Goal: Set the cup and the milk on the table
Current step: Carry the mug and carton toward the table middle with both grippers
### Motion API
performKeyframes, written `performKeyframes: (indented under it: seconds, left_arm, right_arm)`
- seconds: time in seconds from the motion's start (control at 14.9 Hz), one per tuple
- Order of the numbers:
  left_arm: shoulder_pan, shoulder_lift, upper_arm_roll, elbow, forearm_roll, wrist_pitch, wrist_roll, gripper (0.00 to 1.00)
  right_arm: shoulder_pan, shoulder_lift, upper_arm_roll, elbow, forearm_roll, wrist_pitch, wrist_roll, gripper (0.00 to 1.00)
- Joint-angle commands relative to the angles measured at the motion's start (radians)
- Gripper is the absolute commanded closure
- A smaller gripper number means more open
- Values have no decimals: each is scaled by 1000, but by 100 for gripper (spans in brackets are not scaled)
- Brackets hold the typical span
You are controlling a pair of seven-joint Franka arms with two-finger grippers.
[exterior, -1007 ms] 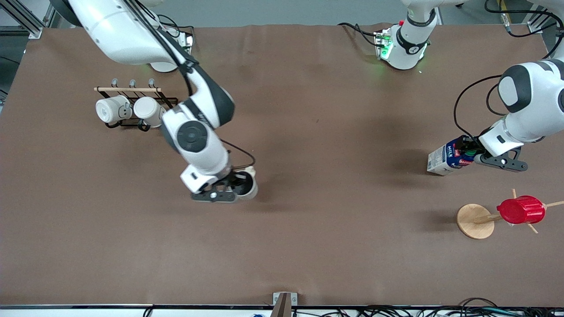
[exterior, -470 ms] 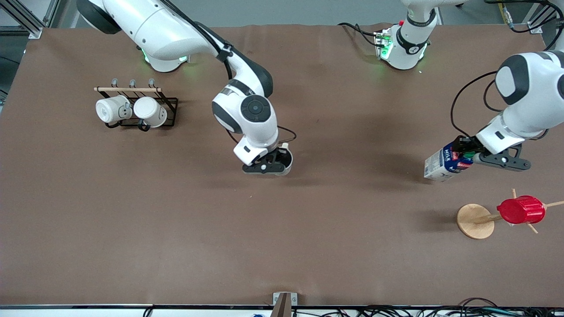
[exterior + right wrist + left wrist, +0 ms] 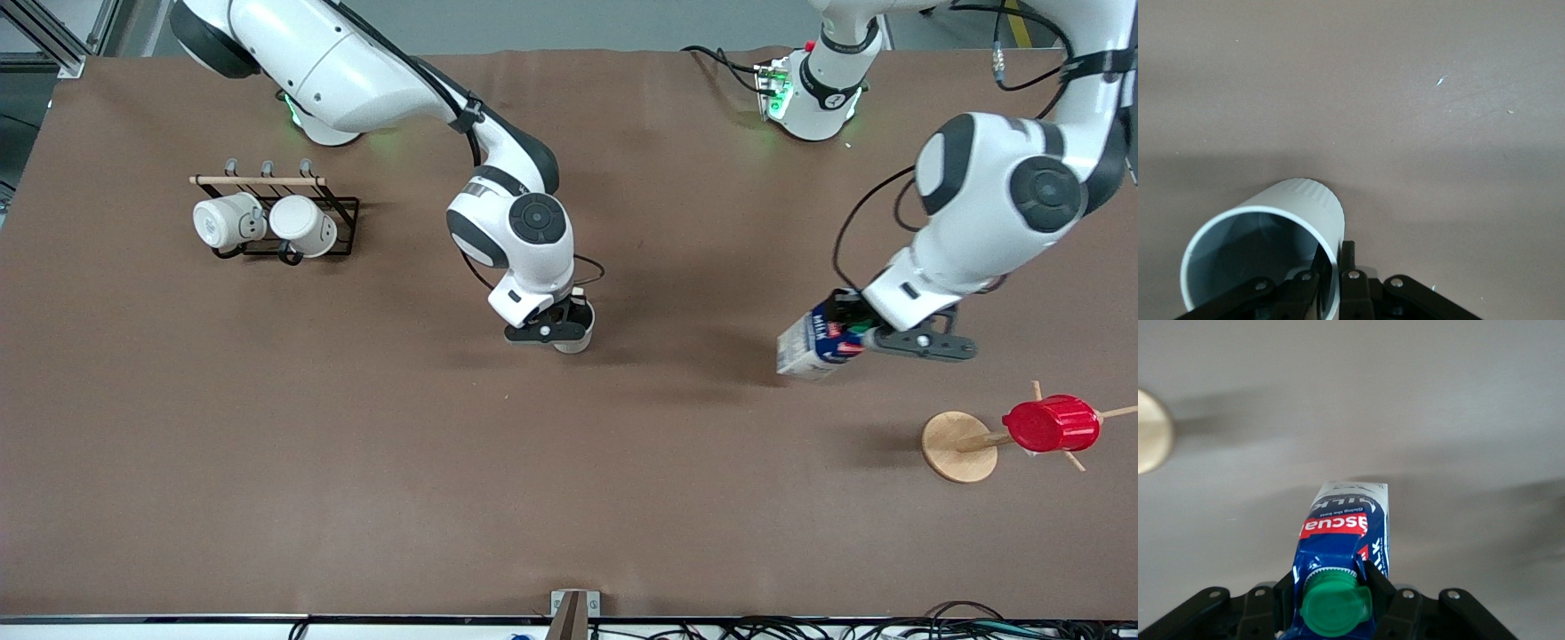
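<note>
My right gripper (image 3: 565, 325) is shut on the rim of the cream-white cup (image 3: 578, 338), over the middle of the brown table (image 3: 569, 462). In the right wrist view one finger is inside the cup (image 3: 1271, 240) with its dark grey inside, the other outside its wall; the gripper (image 3: 1335, 277) pinches the rim. My left gripper (image 3: 858, 333) is shut on the top of the blue and white milk (image 3: 807, 348), held upright above the table toward the left arm's end. In the left wrist view the milk (image 3: 1345, 540) shows its green cap, between the fingers of the gripper (image 3: 1335, 590).
A black rack (image 3: 342, 222) with two white mugs (image 3: 227, 222) stands toward the right arm's end. A red ribbed cup (image 3: 1051, 423) hangs on a wooden stand with a round disc base (image 3: 951, 449), nearer the camera than the milk.
My right gripper carried the cup from nearer the right arm's end toward the table's middle and slowed. My left gripper moved the milk toward the middle and a little nearer the camera.
</note>
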State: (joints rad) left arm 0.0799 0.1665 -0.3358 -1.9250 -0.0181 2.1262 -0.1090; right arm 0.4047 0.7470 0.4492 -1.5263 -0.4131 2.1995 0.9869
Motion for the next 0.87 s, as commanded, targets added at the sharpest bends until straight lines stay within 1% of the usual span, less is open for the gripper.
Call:
performKeyframes:
  seconds: [0.0, 0.13, 0.27, 0.34, 0.47, 0.6, 0.74, 0.81]
  left_arm:
    - [3, 93, -98, 105, 79, -46, -157, 100]
    - [3, 151, -181, 170, 128, -87, -251, 100]
    - [-2, 201, -245, 210, 153, -130, -311, 100]
    - [-2, 220, -274, 213, 165, -132, -333, 100]
    - [-14, 255, -328, 215, 202, -132, -397, 99]
    - [-35, 298, -353, 218, 250, -132, -455, 98]
    - [-51, 338, -385, 228, 265, -132, -500, 96]
    - [-54, 355, -394, 254, 268, -132, -508, 95]
  right_arm:
    - [-17, -6, 16, -25, -35, 17, 52, 43]
    - [-44, -20, 48, -18, -32, 8, 52, 0]
    - [-89, -66, 75, -15, -29, -15, 58, 0]
    - [-113, -96, 81, -15, -24, -42, 61, 0]
    - [-162, -199, 89, -17, -10, -163, 56, 0]
    - [-217, -308, 92, -17, 45, -320, 46, 0]
    - [-280, -398, 88, -15, 56, -409, 10, 0]
    - [-321, -432, 88, -14, 69, -432, -17, 0]
